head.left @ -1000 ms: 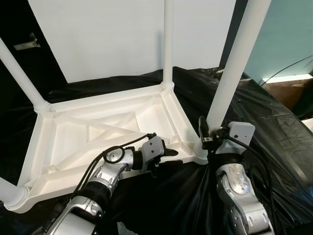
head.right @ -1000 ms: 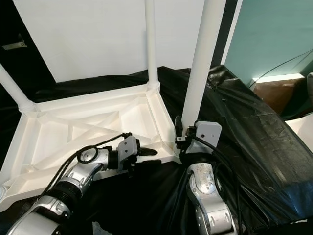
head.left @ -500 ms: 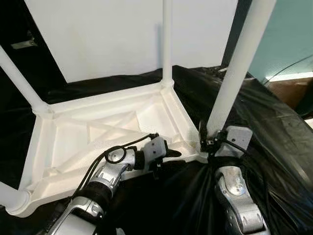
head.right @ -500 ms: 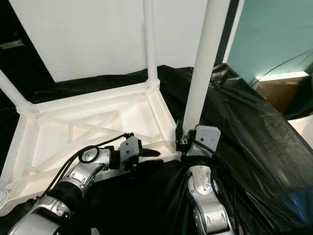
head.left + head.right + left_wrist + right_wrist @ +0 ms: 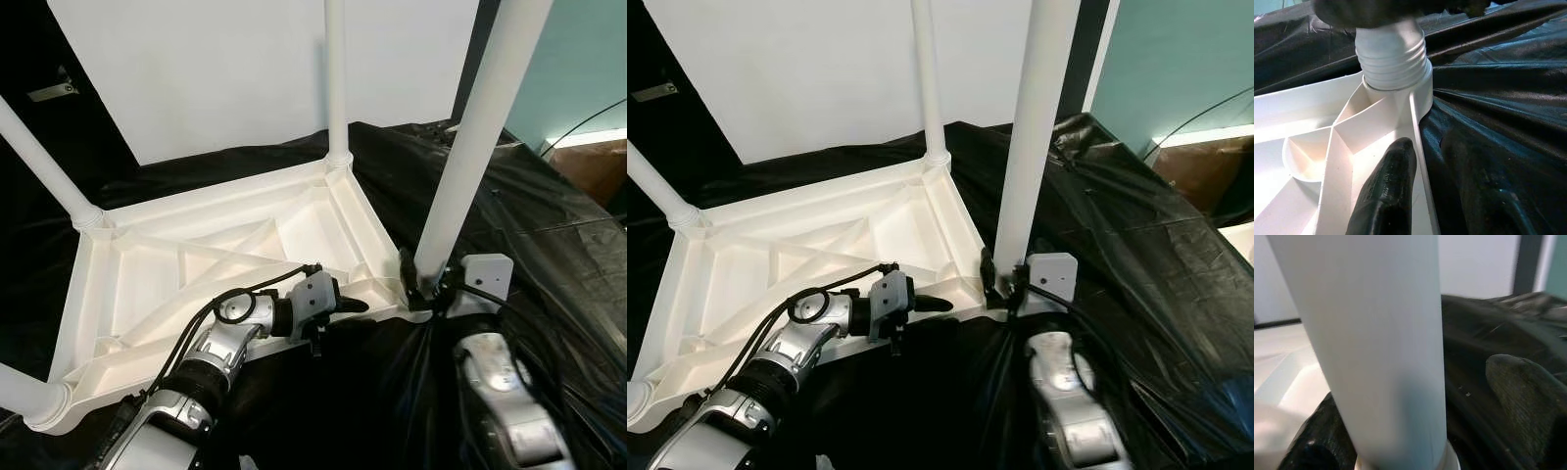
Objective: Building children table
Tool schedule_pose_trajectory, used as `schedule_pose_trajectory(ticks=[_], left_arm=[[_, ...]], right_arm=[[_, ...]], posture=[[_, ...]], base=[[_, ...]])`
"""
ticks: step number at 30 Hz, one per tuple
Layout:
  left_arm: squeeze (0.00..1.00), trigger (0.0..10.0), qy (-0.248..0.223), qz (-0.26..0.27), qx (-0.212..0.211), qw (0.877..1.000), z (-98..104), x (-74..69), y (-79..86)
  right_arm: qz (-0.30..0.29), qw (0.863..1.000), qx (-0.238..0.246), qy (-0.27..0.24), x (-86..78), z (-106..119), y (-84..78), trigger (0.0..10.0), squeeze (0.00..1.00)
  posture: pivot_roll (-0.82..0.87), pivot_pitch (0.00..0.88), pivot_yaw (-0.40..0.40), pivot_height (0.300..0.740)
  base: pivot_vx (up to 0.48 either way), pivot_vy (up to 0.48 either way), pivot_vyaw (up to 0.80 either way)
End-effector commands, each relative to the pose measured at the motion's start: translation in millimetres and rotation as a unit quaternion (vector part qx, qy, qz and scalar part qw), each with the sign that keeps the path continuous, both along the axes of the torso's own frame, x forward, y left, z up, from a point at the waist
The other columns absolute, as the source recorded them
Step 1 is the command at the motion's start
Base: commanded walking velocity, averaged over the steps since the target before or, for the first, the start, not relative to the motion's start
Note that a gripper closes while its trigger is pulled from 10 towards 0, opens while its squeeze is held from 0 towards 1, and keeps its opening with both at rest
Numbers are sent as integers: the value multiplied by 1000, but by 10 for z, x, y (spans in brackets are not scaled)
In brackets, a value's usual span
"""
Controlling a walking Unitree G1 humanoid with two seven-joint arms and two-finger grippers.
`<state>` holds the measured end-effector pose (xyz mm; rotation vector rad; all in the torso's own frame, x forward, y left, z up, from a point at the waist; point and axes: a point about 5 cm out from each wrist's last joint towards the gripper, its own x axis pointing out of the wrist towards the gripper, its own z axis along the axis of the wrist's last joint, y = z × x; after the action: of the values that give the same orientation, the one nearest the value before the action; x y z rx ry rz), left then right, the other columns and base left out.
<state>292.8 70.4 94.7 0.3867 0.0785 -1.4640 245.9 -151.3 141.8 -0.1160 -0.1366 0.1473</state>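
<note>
The white table top [image 5: 196,264] lies upside down on a black plastic sheet [image 5: 549,225], its ribbed underside facing up, with white legs standing at its corners. The right gripper [image 5: 1004,284] sits at the near right corner, its two black fingers on either side of the base of the near right leg [image 5: 470,147] and open around it; in the right wrist view the leg [image 5: 1381,347] stands between the two dark pads [image 5: 1520,396]. Compared with a second ago, that leg leans a little less and the corner of the table top has slid slightly toward the robot's right, with the right wrist now lying lower and further out over the sheet. The left gripper [image 5: 348,305] holds the near edge of the table top just beside that corner, much where it was before; in the left wrist view one finger [image 5: 1386,191] rests inside the rim and the other lies outside on the sheet, so the rim is pinched between them. The threaded end of the leg [image 5: 1393,54] sits in its socket, with several threads showing above it.
</note>
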Motion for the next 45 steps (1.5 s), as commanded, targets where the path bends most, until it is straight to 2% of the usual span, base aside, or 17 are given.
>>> schedule_pose_trajectory(ticks=[1,4,5,8,9,13,20,22,24,27,29,33,35,37,43,44,45], left_arm=[[0,10000,92,31,80,992,-470,-164,241],[0,10000,92,31,80,992,-468,-158,251],[0,10000,91,32,81,992,-467,-155,252],[0,10000,91,32,81,992,-466,-153,252],[0,10000,90,32,81,992,-464,-151,241],[0,10000,90,31,77,993,-468,-154,190],[0,10000,90,32,76,992,-477,-166,193],[0,10000,91,33,77,992,-485,-176,208],[0,10000,92,34,78,992,-487,-182,228],[0,10000,92,35,78,992,-487,-183,235],[0,10000,92,35,79,992,-488,-186,251],[0,10000,91,34,80,992,-480,-182,256],[0,10000,91,34,80,992,-480,-182,256],[0,10000,90,34,82,992,-467,-169,270],[0,10000,89,34,85,992,-464,-164,281],[0,10000,89,33,85,992,-463,-163,276],[0,10000,88,33,85,992,-460,-159,266]], right_arm=[[-25,999,-5,43,-21,-131,-244,10000,0],[-3,998,-20,54,-10,-103,-374,10000,0],[20,997,-27,66,-8,-97,-421,3451,0],[36,996,-31,75,-8,-95,-442,3451,0],[56,994,-40,82,-1,-86,-468,0,0],[81,991,-74,78,73,-42,-578,0,0],[98,989,-70,87,68,-57,-573,0,0],[94,989,-52,97,37,-112,-535,0,0],[51,995,-18,85,5,-165,-415,0,0],[24,997,-3,75,-7,-179,-364,0,0],[-66,996,33,59,-88,-276,-193,0,0],[-105,991,49,67,-151,-364,-33,0,0],[-105,991,49,67,-151,-364,-33,0,0],[-160,983,59,63,-97,-361,-137,0,0],[-161,983,61,61,-42,-346,-127,353,0],[-152,985,49,60,-26,-338,-112,10000,0],[-142,987,37,57,-19,-325,-118,10000,114]], posture=[[-167,56,67,740],[-170,54,67,740],[-171,53,67,740],[-171,53,67,740],[-172,52,66,740],[-166,49,61,740],[-156,50,60,740],[-148,49,60,740],[-140,50,59,740],[-140,50,59,740],[-134,50,62,740],[-134,50,62,740],[-134,50,62,740],[-122,44,65,740],[-123,39,64,740],[-123,39,64,740],[-131,36,62,740]], base=[[0,0,0],[0,0,0],[0,0,0],[0,0,0],[0,0,0],[0,0,0],[0,0,0],[0,0,0],[0,0,0],[0,0,0],[0,0,0],[0,0,0],[0,0,0],[0,0,0],[0,0,0],[0,0,0],[0,0,0]])
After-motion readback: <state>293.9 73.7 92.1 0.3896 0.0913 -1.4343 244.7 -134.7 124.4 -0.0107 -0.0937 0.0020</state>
